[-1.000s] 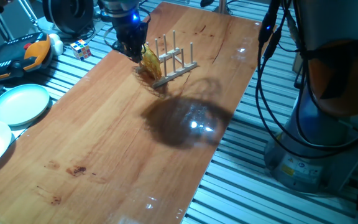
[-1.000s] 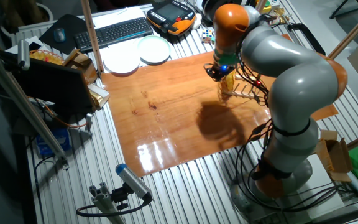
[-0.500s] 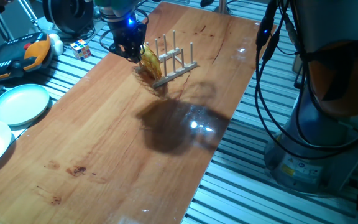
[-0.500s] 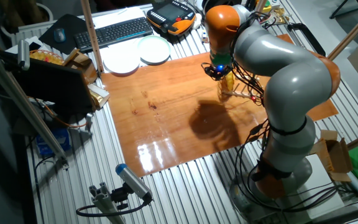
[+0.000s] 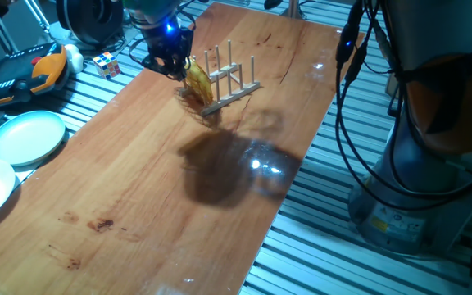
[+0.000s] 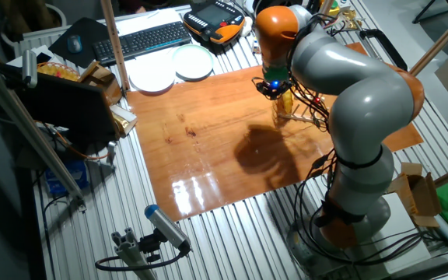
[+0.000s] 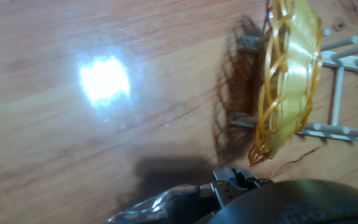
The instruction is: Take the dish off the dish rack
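The dish (image 7: 291,74) is seen standing on edge in the dish rack (image 5: 229,86), near the upper middle of the desk (image 5: 162,180); nothing has been removed yet. The hand (image 5: 169,59) is placed just beside the dish's rim. Whether its fingers are spread or pinching cannot be told. Grasping and lifting are judged to remain.

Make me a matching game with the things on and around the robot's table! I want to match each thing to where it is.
Things:
1. yellow woven dish
2. pale green plate
3. keyboard
4. puzzle cube

Places:
A. on the metal slats beside the wooden table, next to a white plate
B. standing on edge in the wooden dish rack
C. beyond the two plates, near the far edge
D. on the slats near the orange and black controller

Pairs: 1-B, 2-A, 3-C, 4-D
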`<state>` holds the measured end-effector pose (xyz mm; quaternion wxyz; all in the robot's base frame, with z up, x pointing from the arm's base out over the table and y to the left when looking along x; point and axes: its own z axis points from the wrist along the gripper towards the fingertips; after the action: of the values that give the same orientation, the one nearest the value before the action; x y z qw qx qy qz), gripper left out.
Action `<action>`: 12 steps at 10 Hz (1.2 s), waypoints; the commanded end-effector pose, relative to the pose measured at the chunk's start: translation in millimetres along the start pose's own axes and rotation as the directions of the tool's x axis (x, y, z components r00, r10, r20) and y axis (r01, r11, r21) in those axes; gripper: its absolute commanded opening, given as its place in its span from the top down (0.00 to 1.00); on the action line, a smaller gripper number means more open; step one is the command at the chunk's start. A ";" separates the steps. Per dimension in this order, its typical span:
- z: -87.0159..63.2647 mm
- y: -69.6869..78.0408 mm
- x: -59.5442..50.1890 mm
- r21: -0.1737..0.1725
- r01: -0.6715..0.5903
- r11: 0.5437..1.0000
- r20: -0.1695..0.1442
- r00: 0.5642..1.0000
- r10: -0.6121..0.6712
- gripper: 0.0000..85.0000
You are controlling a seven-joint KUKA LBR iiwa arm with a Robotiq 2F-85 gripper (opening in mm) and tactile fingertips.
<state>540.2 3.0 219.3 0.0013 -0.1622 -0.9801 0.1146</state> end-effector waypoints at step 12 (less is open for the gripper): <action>5.5 -11.1 -15.0 0.117 -0.086 0.989 -0.010 0.996 0.088 0.99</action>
<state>550.6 -13.4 217.1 0.0126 -0.2053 -0.9636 0.1709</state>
